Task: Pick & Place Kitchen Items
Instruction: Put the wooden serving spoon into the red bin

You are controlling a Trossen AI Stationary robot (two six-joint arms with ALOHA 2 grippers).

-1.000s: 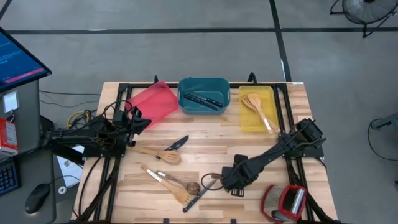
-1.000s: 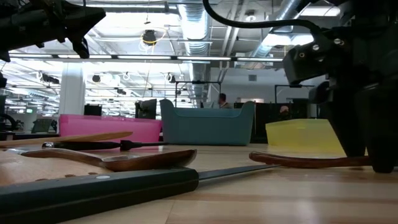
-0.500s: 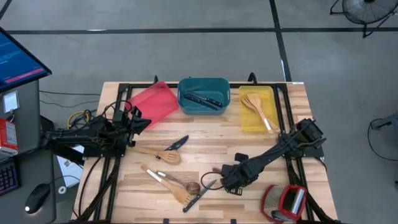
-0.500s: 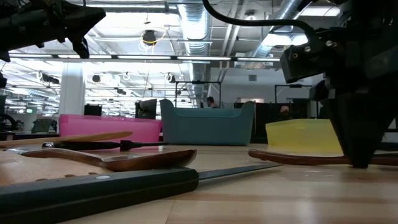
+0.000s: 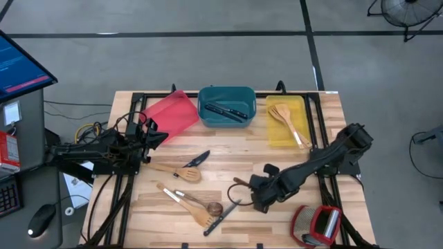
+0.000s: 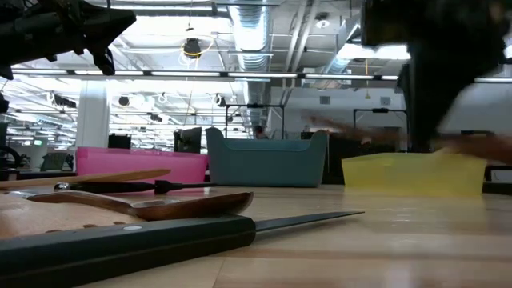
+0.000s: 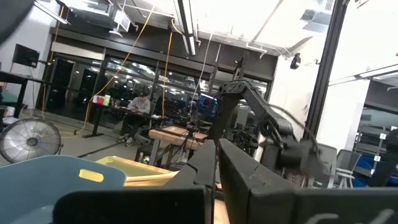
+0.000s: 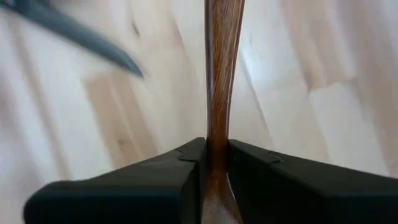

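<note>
You had the right gripper [image 5: 257, 196] over the tabletop [image 5: 228, 162], its fingers [image 8: 155, 180] pinching the handle of a dark wooden spoon [image 8: 221, 74] that reached out ahead of them, while the left gripper [image 5: 151, 135] waited with fingers pressed together beside the red tray [image 5: 169, 114].

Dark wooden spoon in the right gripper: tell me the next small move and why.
Probably carry it toward the yellow rectangular tray. The right gripper is shut on the dark wooden spoon's handle, and in the low view the spoon no longer lies on the wooden table. That tray already holds light wooden utensils. The left gripper waits, shut, at the table's left edge.
</note>
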